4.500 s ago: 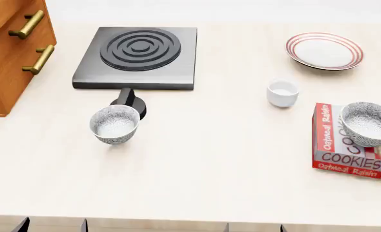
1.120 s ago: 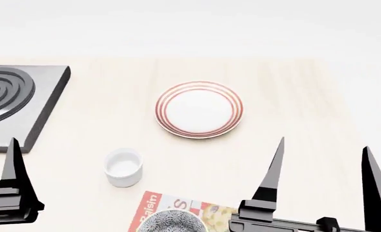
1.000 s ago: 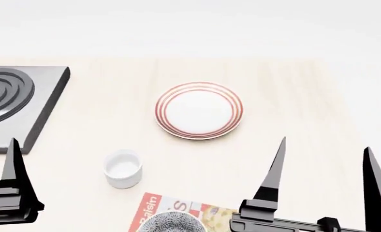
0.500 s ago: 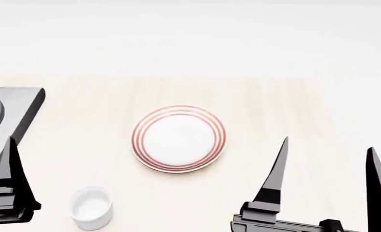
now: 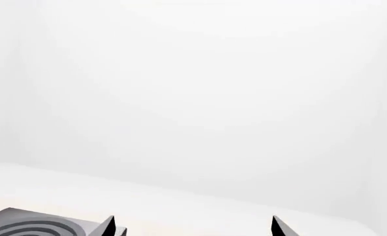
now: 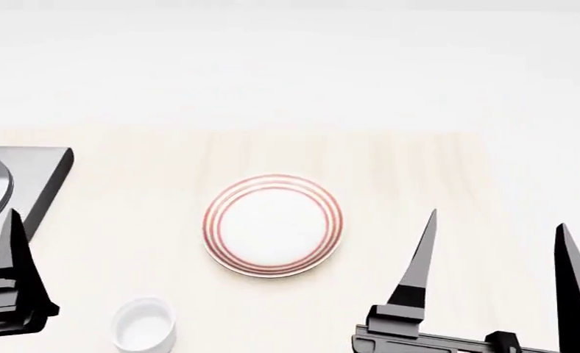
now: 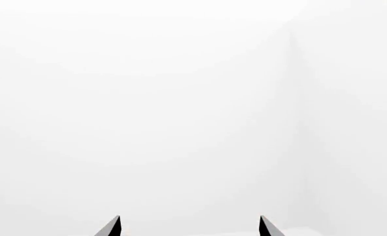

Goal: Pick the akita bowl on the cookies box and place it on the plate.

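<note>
The plate (image 6: pixel 273 225), white with thin red rings, lies on the pale wooden table (image 6: pixel 418 162) in the middle of the head view. The akita bowl and the cookies box are out of view. My right gripper (image 6: pixel 497 220) hovers at the near right of the plate, open and empty; the right wrist view shows its two tips wide apart (image 7: pixel 189 226) against white wall. Of my left gripper only one black finger (image 6: pixel 15 257) shows in the head view, near left. The left wrist view has it open (image 5: pixel 193 226) with nothing between the tips.
A plain white cup (image 6: pixel 143 326) stands near the head view's bottom edge, left of the plate. A dark grey stove plate (image 6: pixel 25 176) with rings lies at the far left, its corner also in the left wrist view (image 5: pixel 30 228). A white wall rises behind the table.
The head view has swung up and to the right: plate and cup slid down and left in the picture, the cookies box and bowl dropped out at the bottom. Both grippers stay open.
</note>
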Available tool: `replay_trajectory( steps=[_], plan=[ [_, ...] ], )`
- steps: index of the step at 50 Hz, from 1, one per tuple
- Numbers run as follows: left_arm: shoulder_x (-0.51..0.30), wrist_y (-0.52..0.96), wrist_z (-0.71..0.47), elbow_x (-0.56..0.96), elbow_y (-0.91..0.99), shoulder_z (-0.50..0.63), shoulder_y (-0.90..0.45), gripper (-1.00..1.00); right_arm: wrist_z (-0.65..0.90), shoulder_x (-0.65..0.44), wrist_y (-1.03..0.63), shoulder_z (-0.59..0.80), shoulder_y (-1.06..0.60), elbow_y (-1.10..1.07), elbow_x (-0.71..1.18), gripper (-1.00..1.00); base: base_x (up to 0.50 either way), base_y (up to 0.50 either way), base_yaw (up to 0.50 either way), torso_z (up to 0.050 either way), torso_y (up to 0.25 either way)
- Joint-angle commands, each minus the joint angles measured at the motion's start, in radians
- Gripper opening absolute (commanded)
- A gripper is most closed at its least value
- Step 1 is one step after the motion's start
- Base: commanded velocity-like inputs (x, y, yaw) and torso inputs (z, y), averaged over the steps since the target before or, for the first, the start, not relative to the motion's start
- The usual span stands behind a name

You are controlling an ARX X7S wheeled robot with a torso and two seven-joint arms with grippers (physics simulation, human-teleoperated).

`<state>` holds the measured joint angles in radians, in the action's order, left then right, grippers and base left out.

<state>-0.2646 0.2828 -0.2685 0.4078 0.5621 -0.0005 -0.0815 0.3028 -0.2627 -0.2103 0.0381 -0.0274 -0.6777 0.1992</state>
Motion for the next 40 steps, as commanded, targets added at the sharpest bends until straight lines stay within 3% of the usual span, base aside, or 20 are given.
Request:
replay_trajectory(
  steps=[1, 5, 40],
  plan=[
    [0.005, -0.040, 0.010, 0.022, -0.007, -0.012, 0.006, 1.00, 0.008, -0.007, 0.003, 0.004, 0.000, 0.000, 0.003, 1.00, 0.12, 0.00, 0.00, 0.000, 0.000],
    [0.000, -0.059, 0.010, 0.006, -0.003, -0.012, 0.011, 1.00, 0.011, -0.010, 0.005, 0.006, 0.000, -0.002, 0.002, 1.00, 0.12, 0.00, 0.00, 0.000, 0.000],
    [-0.011, -0.015, -0.043, 0.018, -0.008, -0.014, -0.010, 1.00, 0.024, -0.037, -0.024, 0.017, -0.009, -0.011, 0.039, 1.00, 0.02, 0.00, 0.00, 0.004, -0.234]
  ],
)
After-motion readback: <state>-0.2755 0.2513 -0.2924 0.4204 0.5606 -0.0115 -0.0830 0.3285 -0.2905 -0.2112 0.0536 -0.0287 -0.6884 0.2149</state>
